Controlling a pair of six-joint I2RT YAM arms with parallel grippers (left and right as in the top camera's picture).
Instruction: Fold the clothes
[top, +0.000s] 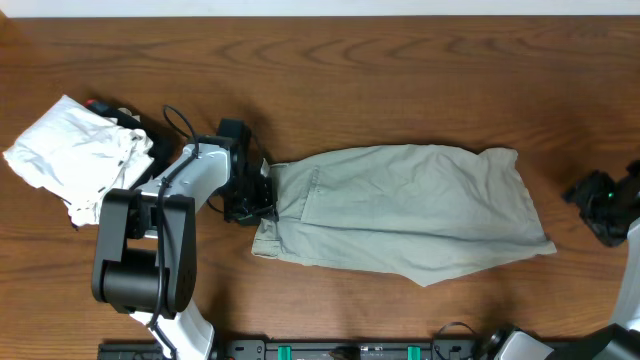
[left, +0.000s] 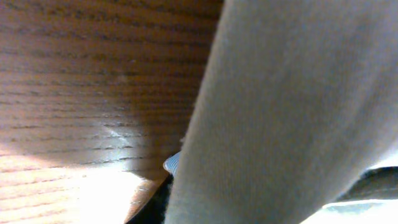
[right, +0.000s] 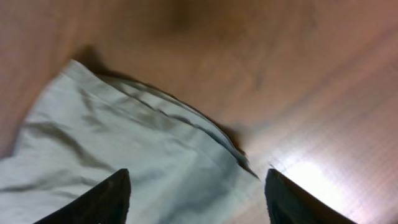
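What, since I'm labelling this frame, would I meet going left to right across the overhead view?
white cloth garment → left gripper → khaki-green shorts → right gripper

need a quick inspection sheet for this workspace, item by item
surface: wooden table, grain visible around the cloth
job's things: shorts lying flat across the middle, waistband to the left
clutter: white cloth bunched at far left; black garment peeking out beside it
grippers: left gripper at the waistband, jaws hidden by cloth; right gripper open, by the shorts' right end, holding nothing
cables: black cable looping by the left arm
surroundings: pale strip along the far edge; rail at the near edge
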